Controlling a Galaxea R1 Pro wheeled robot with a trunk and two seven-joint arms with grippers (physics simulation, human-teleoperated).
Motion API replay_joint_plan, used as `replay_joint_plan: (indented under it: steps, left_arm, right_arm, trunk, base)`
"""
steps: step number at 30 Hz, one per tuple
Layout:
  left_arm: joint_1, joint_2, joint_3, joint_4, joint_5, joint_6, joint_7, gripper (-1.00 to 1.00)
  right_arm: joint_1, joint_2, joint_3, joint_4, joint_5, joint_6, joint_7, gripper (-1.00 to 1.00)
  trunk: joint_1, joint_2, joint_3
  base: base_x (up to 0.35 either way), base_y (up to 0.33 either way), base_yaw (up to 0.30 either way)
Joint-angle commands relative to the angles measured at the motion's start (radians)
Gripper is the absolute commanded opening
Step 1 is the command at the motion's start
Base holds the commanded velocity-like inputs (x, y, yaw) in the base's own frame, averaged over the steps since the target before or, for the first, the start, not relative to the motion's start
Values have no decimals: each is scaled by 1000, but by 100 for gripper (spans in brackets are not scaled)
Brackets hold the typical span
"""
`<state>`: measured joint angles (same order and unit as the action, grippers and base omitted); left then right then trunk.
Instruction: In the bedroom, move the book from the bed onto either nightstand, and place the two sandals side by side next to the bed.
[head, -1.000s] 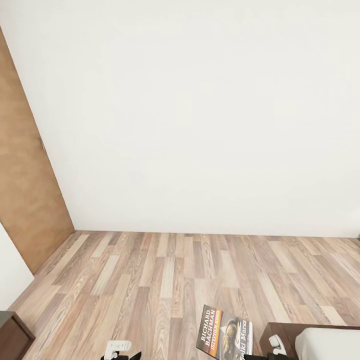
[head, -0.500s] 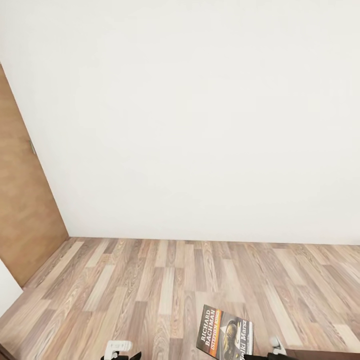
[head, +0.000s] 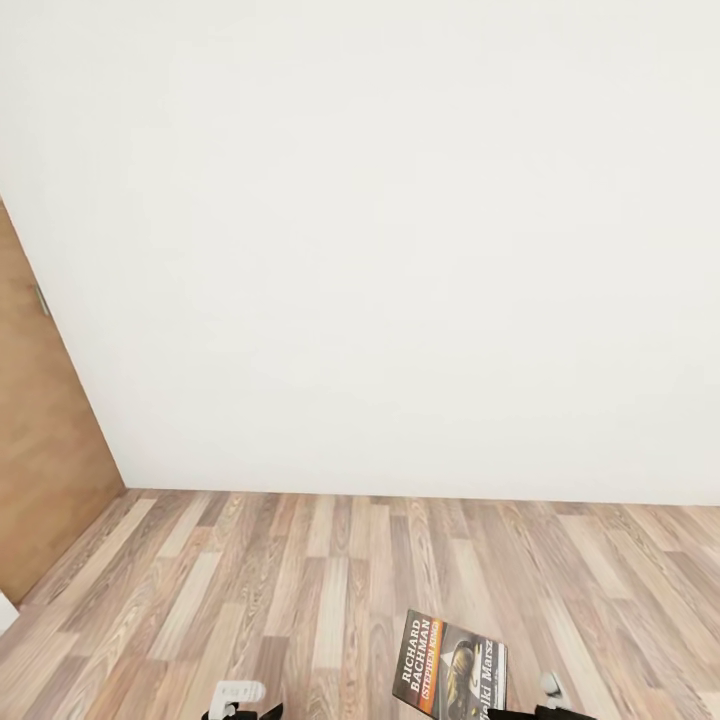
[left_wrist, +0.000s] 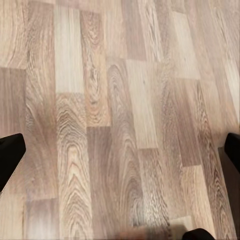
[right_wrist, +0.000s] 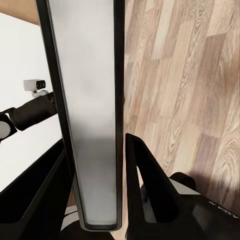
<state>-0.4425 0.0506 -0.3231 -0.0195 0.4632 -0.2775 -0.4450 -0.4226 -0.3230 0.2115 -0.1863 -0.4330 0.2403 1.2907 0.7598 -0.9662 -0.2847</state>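
The book is at the bottom edge of the head view, held upright over the wood floor, its orange band reading "(Stephen King)". In the right wrist view the book shows edge-on as a long grey slab, with my right gripper shut on it and a black finger on each side. My left gripper hangs open over bare planks, its fingertips spread wide with nothing between them. The bed, the nightstand and the sandals are out of view.
A plain white wall stands ahead across the light brown plank floor. A brown wooden door lies along the left side. The left arm's white wrist part pokes in at the bottom edge.
The whole head view has shifted: the door slid left, and the bed corner and dark cabinet at the bottom corners left the picture. The book stays in my right gripper as before.
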Motion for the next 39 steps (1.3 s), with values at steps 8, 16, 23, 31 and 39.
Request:
replay_joint_plan:
  steps: [8, 16, 23, 31, 39]
  left_arm:
    - [-1, 0, -9, 1, 9, -3, -3, 100]
    - [-1, 0, -8, 1, 9, -3, -4, 100]
    - [-1, 0, -9, 1, 9, -3, -4, 100]
    - [-1, 0, -9, 1, 9, -3, -4, 100]
    - [-1, 0, -8, 1, 9, -3, -4, 100]
  right_arm:
    - [-1, -1, 5, -1, -12, 11, 2, -100]
    - [-1, -1, 5, -1, -12, 11, 2, -100]
    - [-1, -1, 5, -1, -12, 11, 2, -100]
    - [-1, -1, 5, -1, -12, 12, 2, -100]
    - [-1, -1, 5, -1, -12, 12, 2, -100]
  trunk:
    - [1, -1, -1]
    - [1, -1, -1]
    - [1, -1, -1]
    - [1, -1, -1]
    - [1, -1, -1]
  base:
    - [327, 0, 0]
    - [328, 0, 0]
    - [327, 0, 0]
    - [327, 0, 0]
    - [327, 0, 0]
